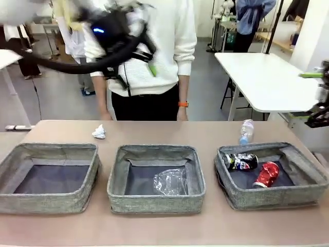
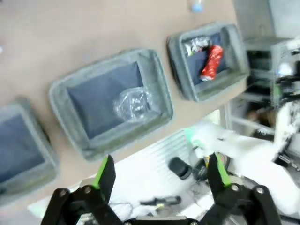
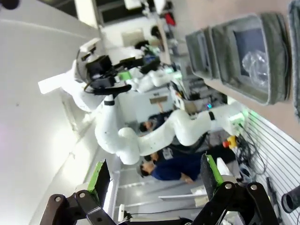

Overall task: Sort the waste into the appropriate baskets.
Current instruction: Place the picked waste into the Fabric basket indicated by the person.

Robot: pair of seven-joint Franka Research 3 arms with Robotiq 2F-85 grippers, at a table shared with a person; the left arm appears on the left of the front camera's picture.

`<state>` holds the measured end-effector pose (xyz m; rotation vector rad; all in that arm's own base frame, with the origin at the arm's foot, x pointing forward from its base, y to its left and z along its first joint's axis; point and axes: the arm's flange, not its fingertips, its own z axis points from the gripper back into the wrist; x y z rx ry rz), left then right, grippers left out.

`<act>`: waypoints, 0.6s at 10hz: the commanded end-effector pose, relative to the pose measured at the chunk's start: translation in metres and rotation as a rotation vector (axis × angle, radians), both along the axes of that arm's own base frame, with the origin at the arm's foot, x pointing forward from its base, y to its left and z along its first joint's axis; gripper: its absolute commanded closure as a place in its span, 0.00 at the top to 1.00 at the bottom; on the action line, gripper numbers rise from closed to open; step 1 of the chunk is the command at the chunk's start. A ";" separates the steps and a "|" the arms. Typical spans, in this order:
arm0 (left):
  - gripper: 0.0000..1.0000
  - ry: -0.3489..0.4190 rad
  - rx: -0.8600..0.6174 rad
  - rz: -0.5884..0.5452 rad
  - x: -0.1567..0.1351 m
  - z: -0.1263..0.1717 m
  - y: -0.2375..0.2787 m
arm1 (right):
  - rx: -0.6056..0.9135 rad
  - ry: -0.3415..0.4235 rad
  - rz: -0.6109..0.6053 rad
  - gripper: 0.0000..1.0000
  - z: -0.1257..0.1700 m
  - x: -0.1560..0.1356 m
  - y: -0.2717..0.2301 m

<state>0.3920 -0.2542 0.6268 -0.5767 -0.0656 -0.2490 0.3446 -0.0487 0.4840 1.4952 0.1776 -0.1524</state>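
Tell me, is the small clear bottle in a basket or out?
Out. The bottle lies on the bare table just behind the right basket, beyond its far wall, not inside it.

Tabletop (image 1: 169,131) open btwn wad (image 1: 99,132) & bottle (image 1: 246,131).

We count three baskets (image 1: 157,150), one red can (image 1: 267,175), one dark can (image 1: 240,161), one clear cup (image 1: 171,182), one bottle (image 1: 247,131) and one paper wad (image 1: 99,132).

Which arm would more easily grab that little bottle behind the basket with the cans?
Probably the right: the bottle lies on that side, nearest the open right gripper; the left gripper hangs high up, farther off.
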 end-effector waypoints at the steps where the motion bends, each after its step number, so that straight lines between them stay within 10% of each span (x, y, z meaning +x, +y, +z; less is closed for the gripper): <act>1: 1.00 0.046 -0.132 0.122 -0.047 -0.051 0.088 | -0.072 0.073 0.106 1.00 0.000 0.029 0.030; 6: 1.00 0.101 -0.631 0.223 -0.133 -0.170 0.255 | -0.036 0.083 0.110 1.00 -0.002 0.041 0.028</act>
